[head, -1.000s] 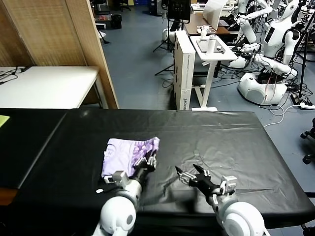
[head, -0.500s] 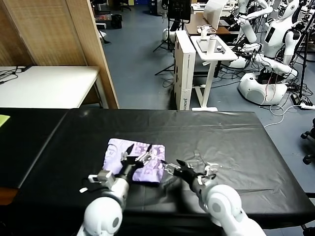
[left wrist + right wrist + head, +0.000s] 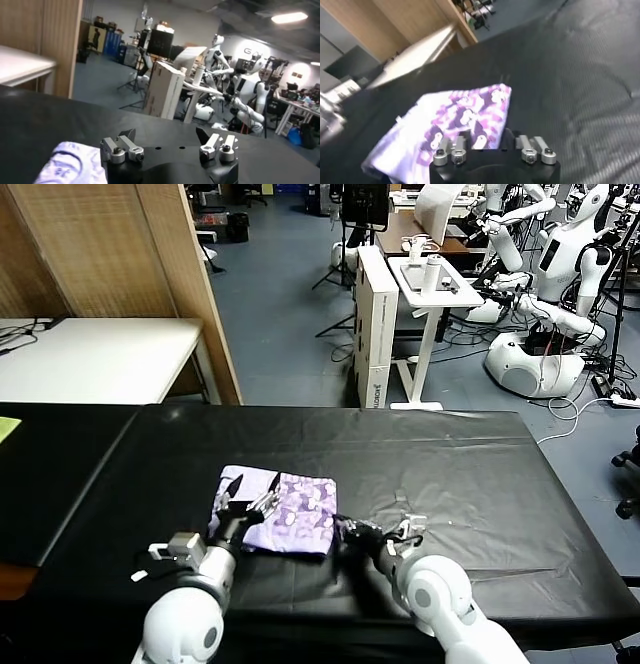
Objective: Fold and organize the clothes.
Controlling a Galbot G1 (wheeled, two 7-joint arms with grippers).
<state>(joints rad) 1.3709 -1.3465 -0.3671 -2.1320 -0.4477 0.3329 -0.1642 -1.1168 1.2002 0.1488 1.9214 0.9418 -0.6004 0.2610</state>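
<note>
— Lavender cotton, folded into a small packet: the T-shirt (image 3: 278,510) lies on the black table cover (image 3: 470,474), toward the robot's left of the middle, printed purple-and-white side up.

— And the grippers?

— The left gripper (image 3: 245,496) hangs over the shirt's left half with its fingers spread wide and nothing between them; its wrist view shows the two fingers well apart above the cloth's edge (image 3: 70,165). The right gripper (image 3: 352,531) sits just beside the shirt's near right corner. Its fingers are partly closed, with a clear gap between them, but I cannot tell whether any fabric is pinched; in its wrist view the shirt (image 3: 455,120) lies right ahead of the fingers.

— Any writing to read?

— On the shirt, only a pattern, no legible words. The white box (image 3: 372,324) standing beyond the table has lettering down its side, too small to make out. A wall sign in the left wrist view begins with "G" (image 3: 246,51); the rest is unclear.
</note>
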